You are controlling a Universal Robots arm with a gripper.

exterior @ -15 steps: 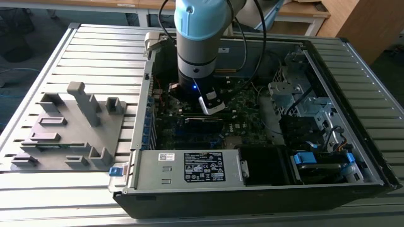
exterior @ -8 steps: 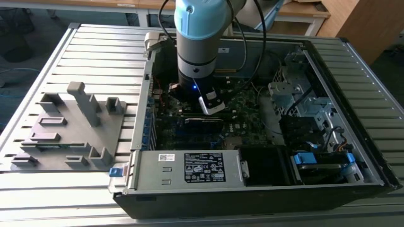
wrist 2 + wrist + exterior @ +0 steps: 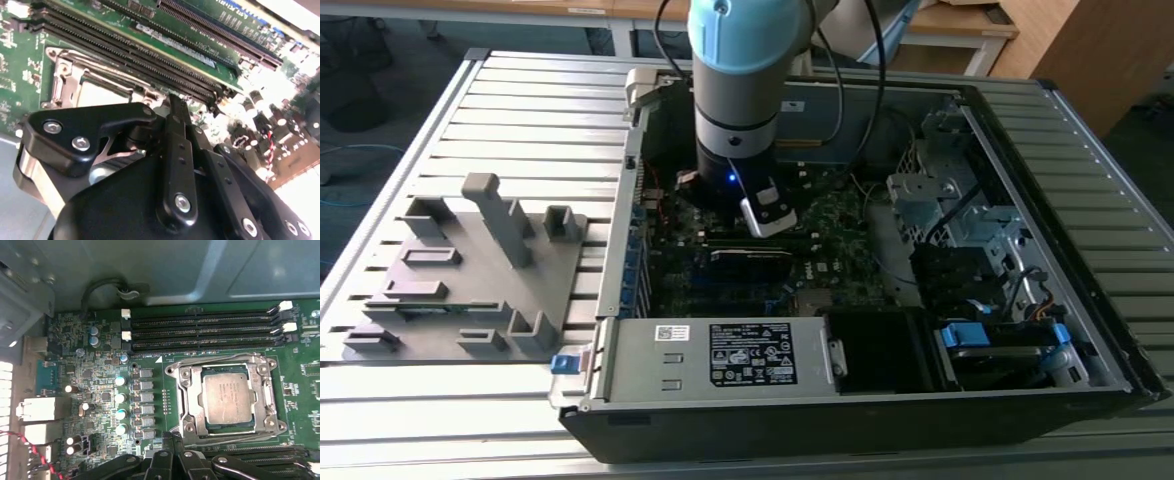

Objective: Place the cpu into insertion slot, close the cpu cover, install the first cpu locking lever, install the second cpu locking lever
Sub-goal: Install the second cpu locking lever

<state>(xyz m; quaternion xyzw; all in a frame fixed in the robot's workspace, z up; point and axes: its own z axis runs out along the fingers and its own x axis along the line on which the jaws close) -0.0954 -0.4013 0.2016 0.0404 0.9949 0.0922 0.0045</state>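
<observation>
The arm reaches down into an open computer case [image 3: 854, 400] that lies on a slatted metal table [image 3: 520, 120]; wooden furniture [image 3: 1081, 50] stands beyond the table. A grey moulded fixture tray [image 3: 467, 290] sits on the slats at the exterior view's left of the case.

In the first wrist view the gripper [image 3: 172, 440] hangs low over the green motherboard [image 3: 100, 370], its black fingers [image 3: 165, 460] drawn together at the tips with nothing seen between them. Just ahead of those tips lies the cpu [image 3: 230, 397], flat in the insertion slot [image 3: 210, 426]. The cpu cover [image 3: 187, 395] is folded down around the chip, its silvery frame bordering the metal face on all sides. Beyond the socket, farther from the jaws, run the long black memory slots [image 3: 200, 332].

In the second wrist view the gripper's linkage [image 3: 175, 165] fills the foreground, with the cover's metal edge [image 3: 65, 80] just past it.
</observation>
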